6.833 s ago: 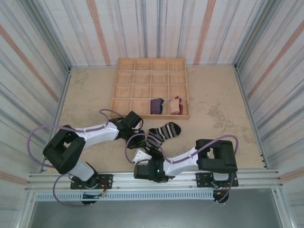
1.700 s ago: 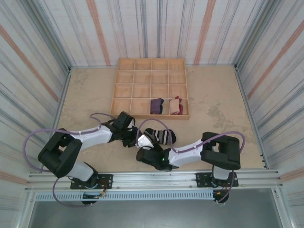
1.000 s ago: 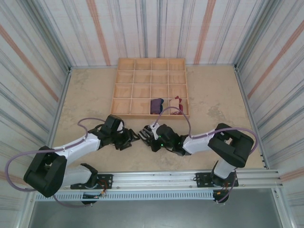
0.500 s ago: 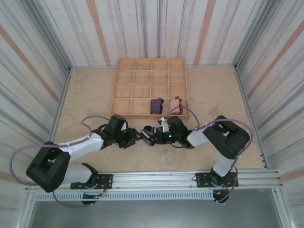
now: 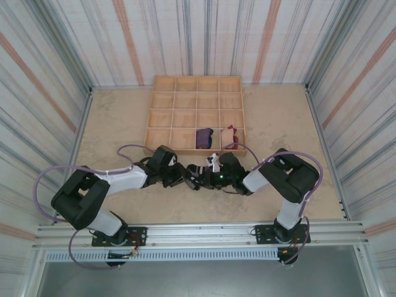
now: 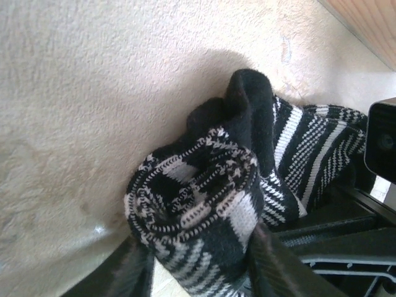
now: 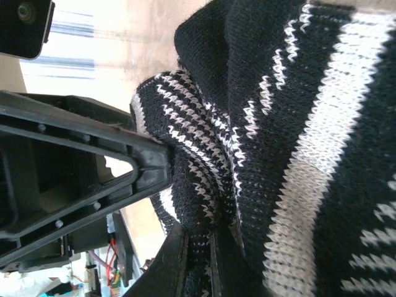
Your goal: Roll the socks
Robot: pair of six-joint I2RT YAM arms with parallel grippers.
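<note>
L claw grips rolled blk/wht striped sock btwn its fingers; R claw, directly opposite, pinched tight on same sock.

Both arms lie low over the worktop and meet nose to nose at its near middle. The left arm runs from its folded shoulder at the near left out to the right, forearm almost level. The right arm doubles back at its elbow and reaches leftward, wrist low. The left gripper points right, and in its wrist view its two dark fingers press either side of the rolled striped sock. The right gripper points left, jaws drawn nearly together, pinching a fold of the same sock just beside the left gripper's tips.
</note>
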